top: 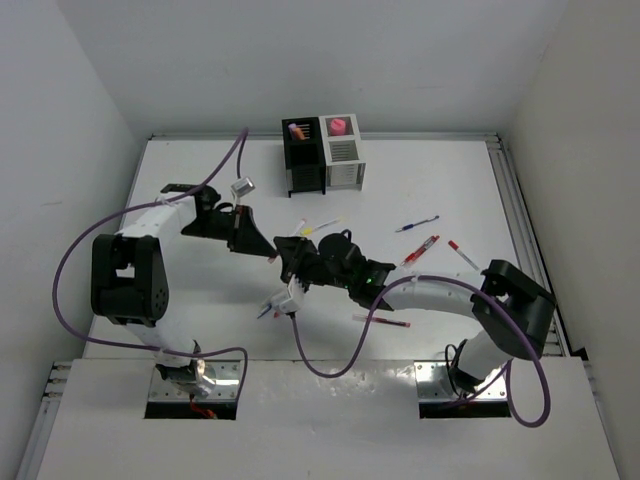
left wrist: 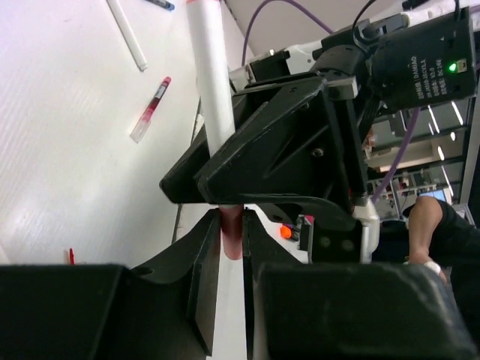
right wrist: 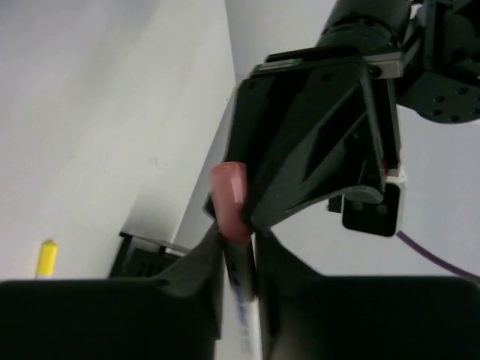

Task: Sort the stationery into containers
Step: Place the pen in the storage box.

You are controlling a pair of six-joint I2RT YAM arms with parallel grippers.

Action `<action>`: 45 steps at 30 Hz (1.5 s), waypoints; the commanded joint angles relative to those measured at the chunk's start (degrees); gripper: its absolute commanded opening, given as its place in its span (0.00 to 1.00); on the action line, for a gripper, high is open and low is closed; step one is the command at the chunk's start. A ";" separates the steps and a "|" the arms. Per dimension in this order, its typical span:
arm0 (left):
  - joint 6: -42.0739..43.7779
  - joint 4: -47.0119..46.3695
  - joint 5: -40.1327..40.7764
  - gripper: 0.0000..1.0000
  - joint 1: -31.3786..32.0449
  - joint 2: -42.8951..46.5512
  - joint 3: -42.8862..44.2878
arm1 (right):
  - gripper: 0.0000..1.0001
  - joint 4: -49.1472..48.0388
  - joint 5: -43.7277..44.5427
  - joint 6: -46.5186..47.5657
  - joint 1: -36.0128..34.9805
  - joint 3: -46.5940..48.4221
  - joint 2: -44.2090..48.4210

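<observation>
left gripper (left wrist: 231, 238) is pinched tight on the pink end of a white pen (left wrist: 210, 90). right gripper (right wrist: 238, 259) faces it, fingers pressed onto the same pen. they meet over mid-table (top: 200, 170), well apart from the joined black container (top: 303, 160) and white container (top: 345, 162) at the far edge.

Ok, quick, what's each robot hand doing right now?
Left gripper: closed on the pink-capped end of a thin white plastic pen.
Right gripper: closed on the same pen's barrel.
</observation>
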State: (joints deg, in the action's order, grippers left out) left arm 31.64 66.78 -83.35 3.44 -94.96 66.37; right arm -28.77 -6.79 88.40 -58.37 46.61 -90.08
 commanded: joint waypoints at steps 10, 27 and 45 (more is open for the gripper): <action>14.51 8.71 -9.46 1.00 -8.09 0.48 11.39 | 0.00 -8.59 10.89 -26.39 3.08 12.23 -1.24; -24.86 -26.95 39.85 1.00 -18.47 1.16 43.70 | 0.00 9.98 7.06 -102.01 35.85 44.00 -13.00; -26.28 -42.26 36.85 1.00 -14.96 15.59 16.00 | 0.00 -5.23 -0.95 -111.43 32.62 60.44 -38.14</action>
State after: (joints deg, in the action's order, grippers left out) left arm 2.20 22.65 -45.87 -12.01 -79.99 83.57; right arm -27.49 -6.39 -23.16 -24.03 103.35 -126.69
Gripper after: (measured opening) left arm 0.998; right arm 0.134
